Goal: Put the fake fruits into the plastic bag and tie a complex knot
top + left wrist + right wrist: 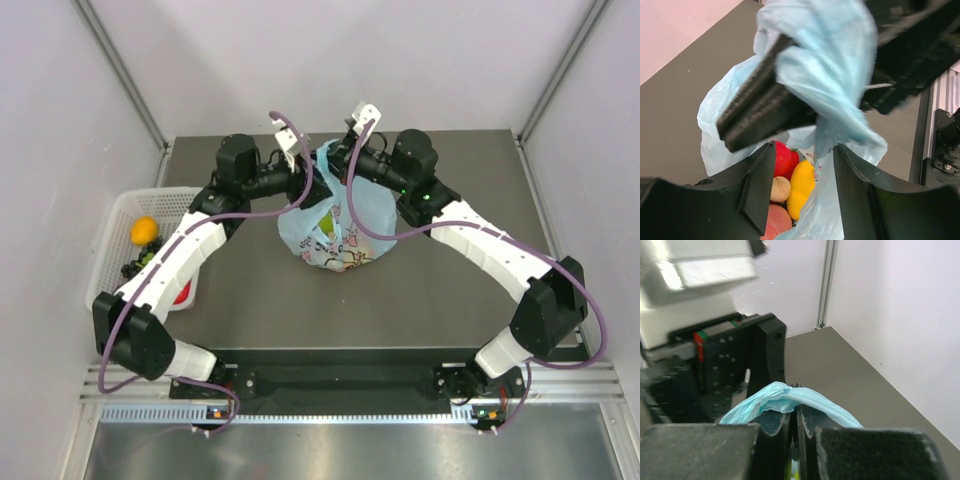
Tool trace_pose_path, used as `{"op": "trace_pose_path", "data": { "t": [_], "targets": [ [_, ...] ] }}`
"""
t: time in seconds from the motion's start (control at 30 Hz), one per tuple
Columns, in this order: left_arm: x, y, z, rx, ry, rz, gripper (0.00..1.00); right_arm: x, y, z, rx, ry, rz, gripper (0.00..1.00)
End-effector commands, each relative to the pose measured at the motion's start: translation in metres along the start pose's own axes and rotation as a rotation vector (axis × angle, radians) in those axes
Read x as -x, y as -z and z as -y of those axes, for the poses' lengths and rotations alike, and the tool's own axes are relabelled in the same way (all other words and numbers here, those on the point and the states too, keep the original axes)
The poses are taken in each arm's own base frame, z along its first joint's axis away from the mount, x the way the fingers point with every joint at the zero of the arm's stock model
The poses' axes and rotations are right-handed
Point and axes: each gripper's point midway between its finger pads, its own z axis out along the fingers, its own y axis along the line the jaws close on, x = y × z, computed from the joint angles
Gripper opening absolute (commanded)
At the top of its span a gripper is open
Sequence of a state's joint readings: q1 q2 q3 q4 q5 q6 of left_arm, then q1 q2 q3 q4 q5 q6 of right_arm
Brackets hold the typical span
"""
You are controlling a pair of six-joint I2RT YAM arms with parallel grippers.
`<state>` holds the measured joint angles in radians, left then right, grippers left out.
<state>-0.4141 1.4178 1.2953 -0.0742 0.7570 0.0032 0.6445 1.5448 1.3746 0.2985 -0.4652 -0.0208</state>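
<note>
The thin light-blue plastic bag (335, 225) is set at the middle of the dark grey table (250, 300), with a glossy yellow plastic mango (801, 187) and a red apple (782, 157) seen inside. Its twisted handle (790, 395) is pinched in the fully closed right gripper (794, 425). The left gripper (804, 150) is parted about halfway astride loose plastic, with nothing clamped.

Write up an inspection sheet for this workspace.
Surface: dark grey table, no spills seen.
Job's things: bag mid-table, mouth open; apple and mango inside; orange not yet bagged.
Clutter: white basket at the table's left edge, holding the orange.
Grippers: right gripper shut on the bag; left gripper open beside it.
Cables: purple cables along both arms, one crossing above the bag.
Surroundings: white walls, metal posts.
</note>
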Motion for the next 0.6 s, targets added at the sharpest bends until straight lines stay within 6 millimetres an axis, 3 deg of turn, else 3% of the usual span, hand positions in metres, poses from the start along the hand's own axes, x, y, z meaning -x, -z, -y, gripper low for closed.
{"op": "trace_pose_path", "data": {
  "t": [0.0,0.27,0.57],
  "targets": [
    [0.020,0.018,0.019,-0.014,-0.082,0.038,0.57,0.043,0.010,0.002,-0.009,0.038,0.092,0.00],
    [0.019,0.023,0.023,-0.014,-0.068,0.015,0.60,0.044,0.012,0.005,-0.017,0.036,0.092,0.00],
    [0.019,0.035,0.013,0.094,-0.064,-0.009,0.48,0.045,0.014,0.008,-0.023,0.038,0.087,0.00]
  ]
}}
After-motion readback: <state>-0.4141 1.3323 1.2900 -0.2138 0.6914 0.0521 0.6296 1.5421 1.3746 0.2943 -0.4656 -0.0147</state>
